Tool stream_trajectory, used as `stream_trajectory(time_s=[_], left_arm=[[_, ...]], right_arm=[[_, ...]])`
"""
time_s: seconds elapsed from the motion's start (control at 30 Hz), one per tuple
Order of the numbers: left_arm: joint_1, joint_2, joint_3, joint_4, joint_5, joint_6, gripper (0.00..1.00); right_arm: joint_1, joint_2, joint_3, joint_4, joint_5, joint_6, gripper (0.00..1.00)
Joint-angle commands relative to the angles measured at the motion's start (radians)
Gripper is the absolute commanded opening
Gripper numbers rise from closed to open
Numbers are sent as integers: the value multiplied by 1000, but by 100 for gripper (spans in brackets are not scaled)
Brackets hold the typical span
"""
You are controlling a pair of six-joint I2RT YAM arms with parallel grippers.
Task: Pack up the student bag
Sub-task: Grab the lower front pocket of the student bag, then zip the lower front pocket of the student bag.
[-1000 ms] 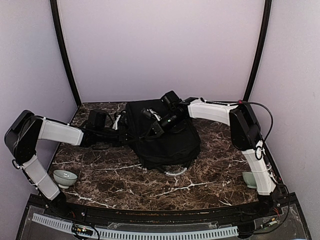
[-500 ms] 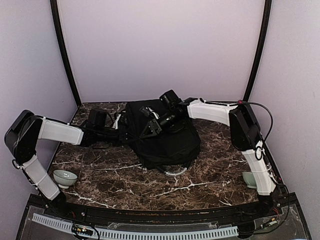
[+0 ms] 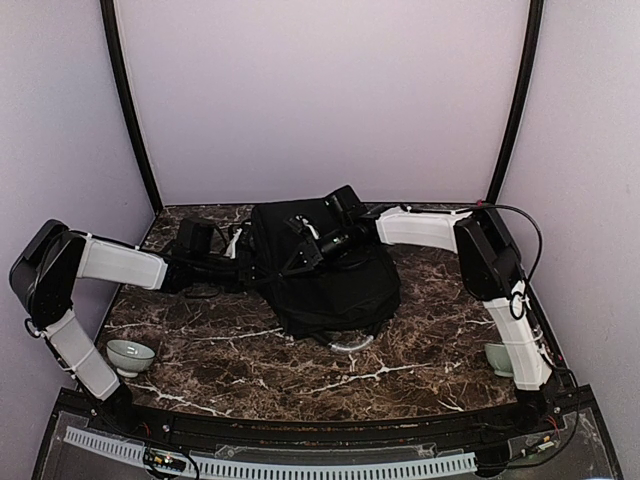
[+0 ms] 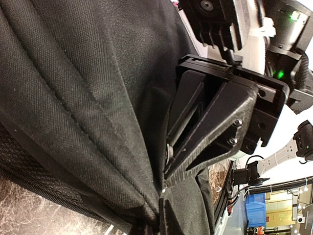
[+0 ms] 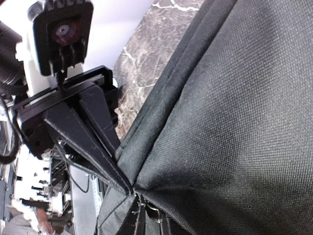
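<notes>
I had the left pincer (image 5: pixel 130 187) and right pincer (image 4: pixel 167 165) clamped on 1 fold of the student bag (image 3: pixel 335 285) (lying directly beneath both).

Pale curved handle loop of the student bag (image 3: pixel 340 290), sticking out at its front edge.

White-shelled arms (image 3: pixel 120 265), black joints (image 3: pixel 45 270), black cable (image 3: pixel 537 232), triangular black tool fingers (image 4: pixel 210 127)

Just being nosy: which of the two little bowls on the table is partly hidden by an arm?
The bowl at the right edge, tucked behind the right arm; the left bowl shows fully.
</notes>
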Motion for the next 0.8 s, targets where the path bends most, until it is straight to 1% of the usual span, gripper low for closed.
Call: stream_trajectory(time_s=[0.0,0.07,0.1,0.2,0.27,0.37,0.5,0.63,0.77], left_arm=[[-11,-10,33,45,64,26,0],[-11,-14,32,41,64,28,0],[-12,-16,32,38,34,31,0],[-10,-24,30,22,7,39,0],[-7,-27,29,11,-7,43,0],[3,-30,24,-4,-25,39,0],[19,-33,18,-24,-51,36,0],[29,-36,18,-47,-76,41,0],[36,-30,21,-60,-84,37,0]], right_arm=[[-7,-8,-59,217,-88,108,2],[-15,-33,-103,273,-96,140,0],[-20,-49,-134,296,-90,158,0],[-38,-120,-244,346,-45,195,0],[-56,-171,-315,351,-3,196,0],[-82,-248,-417,322,84,174,0],[-132,-325,-511,237,168,110,0],[-201,-394,-569,123,230,10,0],[-292,-449,-615,66,288,-42,0]])
